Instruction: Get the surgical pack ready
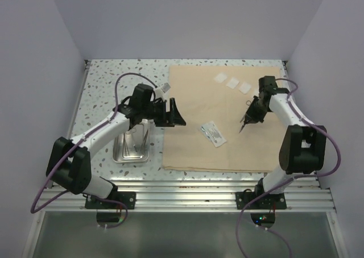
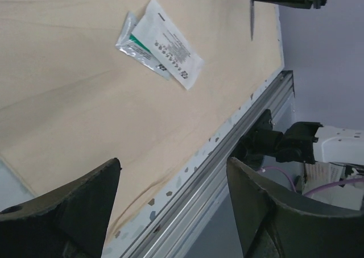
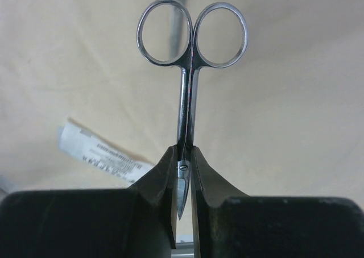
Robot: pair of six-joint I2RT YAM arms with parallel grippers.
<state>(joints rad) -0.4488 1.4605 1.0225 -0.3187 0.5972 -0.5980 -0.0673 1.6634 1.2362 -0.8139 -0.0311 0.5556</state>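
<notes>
- In the top view, we see a big beige cloth [image 1: 227,144] spread flat over the right half of a speckled white table [image 1: 108,87].
- Three white gauze squares [image 1: 232,83] lie in a slanting row near the cloth's upper edge.
- A small white packet [image 1: 213,134] rests near the middle of the cloth.
- A small rectangular shiny steel tray [image 1: 131,150] stands on the bare table, just left of the cloth's lower left part. We cannot make out what thin metal pieces are in it.
- The left gripper [image 1: 177,113] hovers at the cloth's left edge above the tray, spread wide and empty.
- The right gripper [image 1: 249,117] is over the right part of the cloth, with thin metal scissors [image 1: 243,126] pointing down from it, right of the packet.
- In the left wrist view, the two dark fingers [image 2: 74,212] stand far apart at the bottom, with nothing between them.
- The packet [image 2: 168,45] lies upper centre on the cloth [image 2: 85,99], printed white face up, over a second greenish piece.
- An aluminium rail [image 2: 227,161] runs diagonally beside the cloth's edge.
- The scissors' tip [image 2: 252,19] hangs at the upper right.
- In the right wrist view, the right gripper [image 3: 183,150] is clamped tight on the scissors [image 3: 190,70] at the pivot screw, with the finger rings toward the top of the frame.
- The cloth [image 3: 296,99] fills the background, and the packet [image 3: 102,153] shows at the lower left.
</notes>
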